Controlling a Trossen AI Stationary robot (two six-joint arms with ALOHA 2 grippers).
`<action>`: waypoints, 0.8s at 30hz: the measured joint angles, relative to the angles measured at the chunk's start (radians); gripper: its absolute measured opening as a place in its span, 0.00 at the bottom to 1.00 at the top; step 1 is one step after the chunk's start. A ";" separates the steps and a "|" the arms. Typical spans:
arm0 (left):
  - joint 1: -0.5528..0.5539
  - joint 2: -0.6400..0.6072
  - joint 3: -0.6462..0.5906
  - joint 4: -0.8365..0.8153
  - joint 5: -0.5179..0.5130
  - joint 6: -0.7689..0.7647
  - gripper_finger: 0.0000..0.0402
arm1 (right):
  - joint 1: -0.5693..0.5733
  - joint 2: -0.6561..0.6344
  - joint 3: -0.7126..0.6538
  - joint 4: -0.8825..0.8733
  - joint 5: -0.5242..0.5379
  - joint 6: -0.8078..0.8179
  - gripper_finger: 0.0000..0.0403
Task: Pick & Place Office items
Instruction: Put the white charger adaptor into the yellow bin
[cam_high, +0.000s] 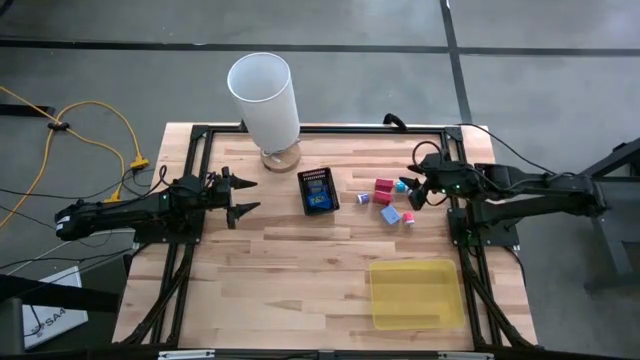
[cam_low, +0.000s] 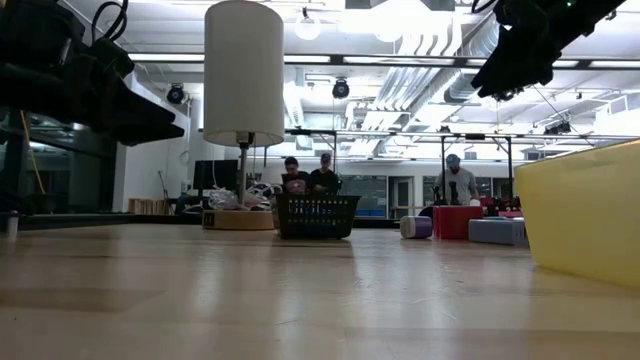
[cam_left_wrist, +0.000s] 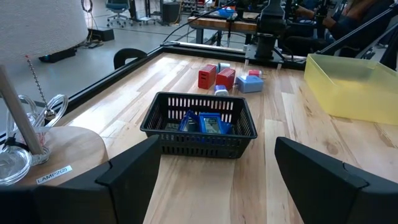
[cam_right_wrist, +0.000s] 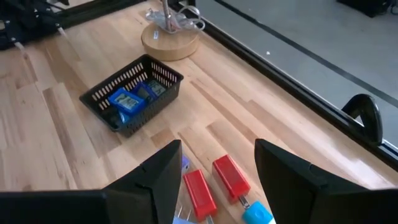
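Observation:
Two red blocks (cam_right_wrist: 231, 177) lie flat on the wood at the table's far right. Beside them lie a teal-tipped piece (cam_right_wrist: 256, 214), a pale blue block (cam_left_wrist: 249, 83) and a purple piece (cam_low: 415, 227). More blue items (cam_left_wrist: 202, 122) lie inside the black mesh basket (cam_high: 318, 192) at mid-table. My right gripper (cam_right_wrist: 217, 171) hangs open above the red blocks, tilted down, with nothing between its fingers. My left gripper (cam_high: 252, 195) waits open and level at the table's left, facing the basket.
A lamp with a white shade (cam_high: 262, 88) stands on a round wooden base (cam_right_wrist: 169, 40) at the far edge, behind the basket. A translucent yellow tray (cam_high: 415, 293) lies at the near right. Bare wood stretches between the basket and the tray.

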 joint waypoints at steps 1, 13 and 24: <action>0.000 0.000 0.000 0.000 0.000 0.000 0.77 | -0.002 0.000 0.000 0.004 0.006 0.000 0.47; 0.000 0.000 0.000 0.000 0.000 0.000 0.77 | -0.149 0.000 0.000 -0.041 0.023 0.055 0.47; 0.000 0.000 0.000 0.000 0.000 0.000 0.77 | -0.338 0.000 0.000 -0.141 0.023 0.083 0.47</action>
